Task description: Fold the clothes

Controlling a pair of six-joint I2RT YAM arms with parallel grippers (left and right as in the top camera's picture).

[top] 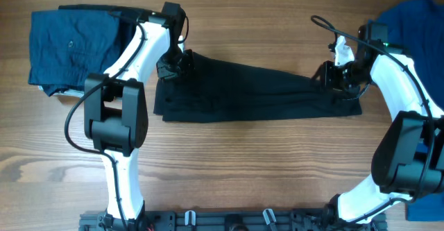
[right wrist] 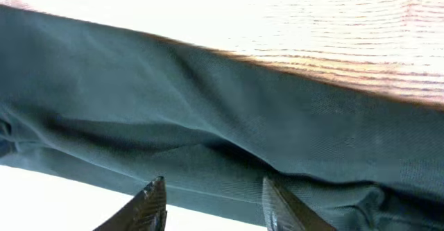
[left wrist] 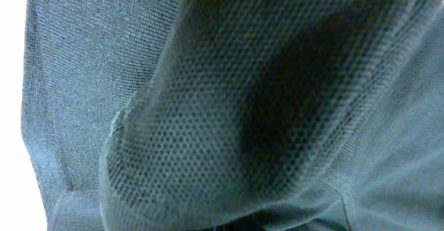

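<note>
Progress: large black soft-fabric collared shirt (top: pixel 257 92) lies mid wooden table (top: pixel 243 168), folded into a long band, cross-folds left to do | left gripper (top: pixel 172 63) closed, seemingly pinching its left end | right gripper (top: pixel 333 78) fingers apart, empty, at its right end | navy garment (top: pixel 69 44) looks folded | bright blue garment (top: pixel 416 19) not yet folded

I'm checking all three views and nothing reads. There's no lettering, number or label I can make out on the shirt (top: pixel 257 96). Up close in the left wrist view its weave is plain, no print.
</note>
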